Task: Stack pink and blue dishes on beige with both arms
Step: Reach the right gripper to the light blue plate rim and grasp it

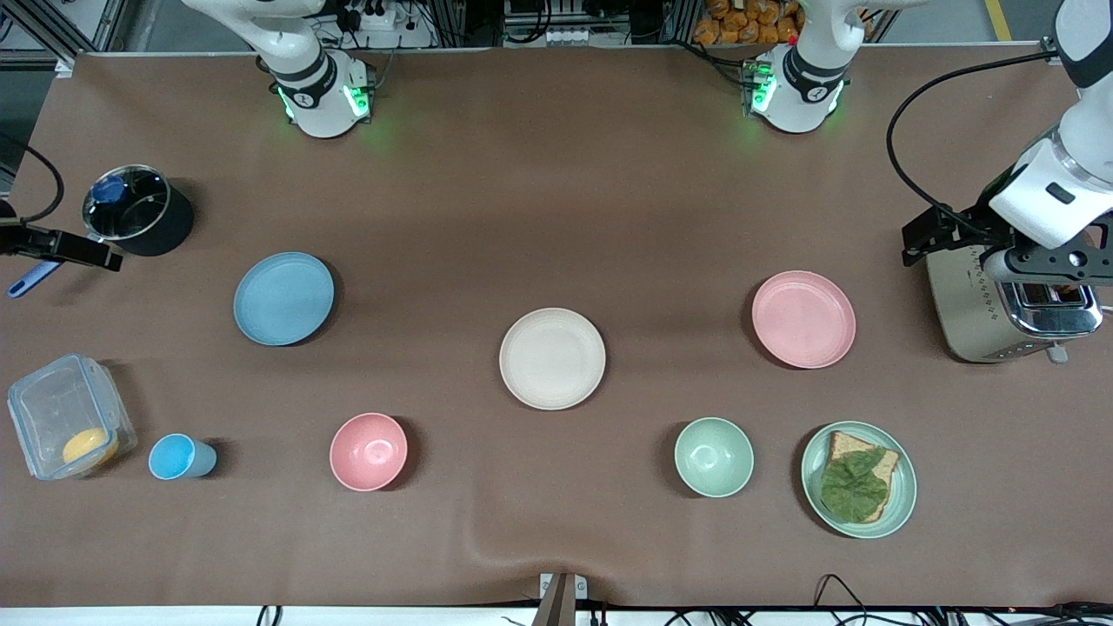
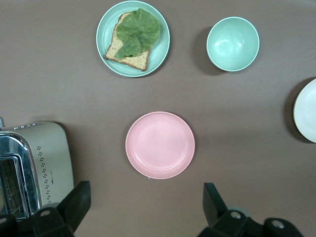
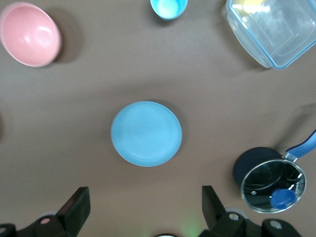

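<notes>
My right hand (image 3: 143, 212) hangs open wide above the surface (image 1: 556, 174) at the right arm's end, beside the pot (image 1: 137, 209); its wrist view centres the blue plate (image 1: 283, 298), which fits a start pose for a reach, I judge. The beige plate (image 1: 552, 358) lies mid-surface between the coloured two, bare, ready as the stack base. The pink plate (image 1: 803, 319) lies toward the left arm's end; my left hand (image 2: 145, 210) hangs over the toaster (image 1: 1009, 304), fingers spread, empty. Hidden: the front view crops my right hand at the frame edge; the toaster slots are part-covered by my left wrist.
</notes>
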